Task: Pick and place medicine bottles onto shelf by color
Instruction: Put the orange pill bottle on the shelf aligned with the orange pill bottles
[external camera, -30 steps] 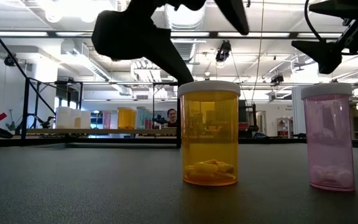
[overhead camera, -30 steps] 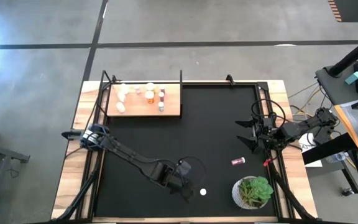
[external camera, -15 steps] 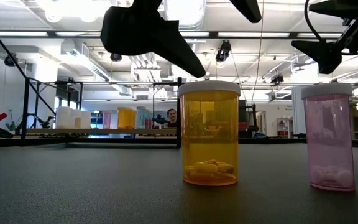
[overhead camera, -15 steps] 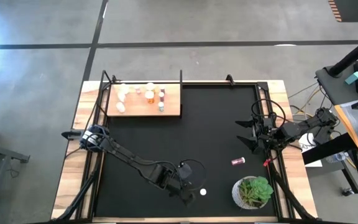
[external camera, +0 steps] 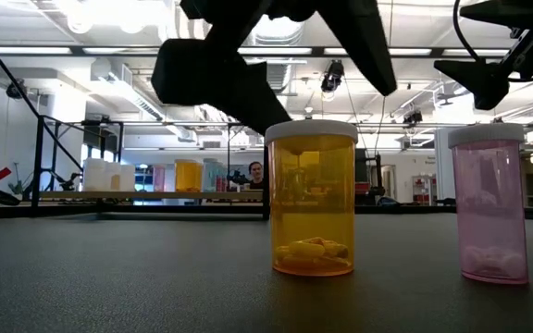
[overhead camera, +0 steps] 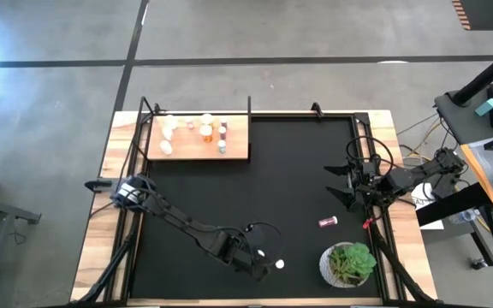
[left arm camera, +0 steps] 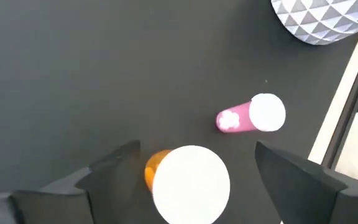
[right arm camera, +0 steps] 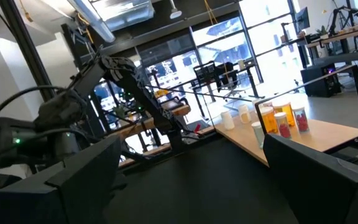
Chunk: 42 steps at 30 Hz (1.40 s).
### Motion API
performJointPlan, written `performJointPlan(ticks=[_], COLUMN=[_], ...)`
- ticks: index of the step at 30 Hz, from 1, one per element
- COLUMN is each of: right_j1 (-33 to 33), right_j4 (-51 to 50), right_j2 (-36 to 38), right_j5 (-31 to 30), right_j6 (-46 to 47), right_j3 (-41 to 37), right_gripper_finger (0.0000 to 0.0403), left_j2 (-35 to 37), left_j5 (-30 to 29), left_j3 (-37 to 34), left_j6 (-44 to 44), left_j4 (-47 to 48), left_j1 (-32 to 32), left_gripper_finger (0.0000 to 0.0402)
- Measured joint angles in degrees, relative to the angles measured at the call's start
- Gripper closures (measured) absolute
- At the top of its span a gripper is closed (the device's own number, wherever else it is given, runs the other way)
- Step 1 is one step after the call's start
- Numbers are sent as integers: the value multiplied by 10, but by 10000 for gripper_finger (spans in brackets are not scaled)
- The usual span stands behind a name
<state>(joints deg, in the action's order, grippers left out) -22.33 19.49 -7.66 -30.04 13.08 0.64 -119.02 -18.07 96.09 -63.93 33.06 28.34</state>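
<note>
Three loose bottles are on the black mat [overhead camera: 255, 188]: an upright translucent orange pill bottle with a white cap [external camera: 311, 198] at lower centre of the high view, an upright pink one [external camera: 492, 203], and a pink one lying on its side [overhead camera: 328, 222] to the right. Roughly eight more stand on the light-wood shelf [overhead camera: 229, 147], upper left. The left gripper [left arm camera: 194, 168] hangs over the orange bottle, fingers spread either side of its cap without touching; a second ago it sat slightly further back. The right gripper [overhead camera: 342, 184] waits mid-right, fingers spread.
</note>
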Motion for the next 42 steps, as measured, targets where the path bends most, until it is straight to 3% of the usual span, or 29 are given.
performJointPlan(ticks=[10,24,28,42], right_j1=[0,0,0,0], right_j4=[0,0,0,0], right_j2=[0,0,0,0], right_j5=[0,0,0,0], right_j6=[0,0,0,0], right_j3=[0,0,0,0], right_gripper_finger=[19,19,19,19], left_j2=[-6,-37,-37,-36], left_j5=[5,15,15,11], left_j3=[0,0,0,0], left_j6=[-17,-78,-85,-161], left_j4=[10,9,10,30], left_j1=[6,7,6,-2], left_gripper_finger=[39,32,49,179])
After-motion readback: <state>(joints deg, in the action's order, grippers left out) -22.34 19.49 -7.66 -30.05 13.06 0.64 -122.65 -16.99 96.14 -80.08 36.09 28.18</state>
